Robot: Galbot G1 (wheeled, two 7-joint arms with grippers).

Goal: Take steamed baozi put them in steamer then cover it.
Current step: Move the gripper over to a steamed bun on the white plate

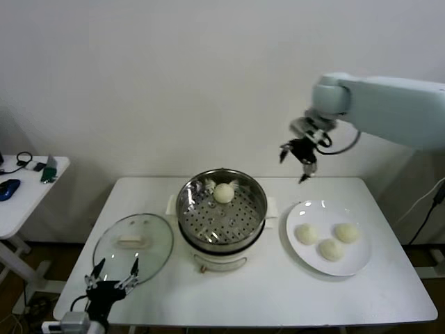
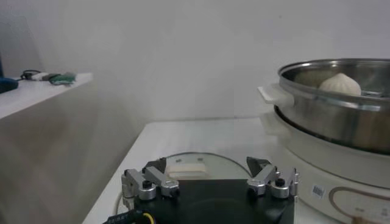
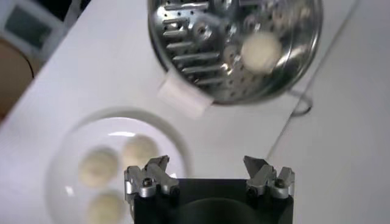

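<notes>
Baozi count: one steamed baozi (image 1: 223, 193) lies on the perforated tray of the steamer (image 1: 259, 224), toward its far side; three more baozi (image 1: 306, 234) wait on the white plate (image 1: 351, 268).
Left hand: left hand (image 1: 111, 275) hangs low at the bench's near left corner, fingers spread, holding nothing, just in front of the cover.
Cover: cover (image 1: 158, 243) lies flat on the bench (image 1: 264, 299) just left of the steamer, handle up, not yet on the pot.
Steamer: sits open at the middle of the bench.
Plate: right of the steamer, close beside it.
Right hand: right hand (image 1: 297, 156) is raised above the gap between steamer and plate, fingers spread, empty.
Progress: I judge about a quarter done; three buns and the covering remain.
</notes>
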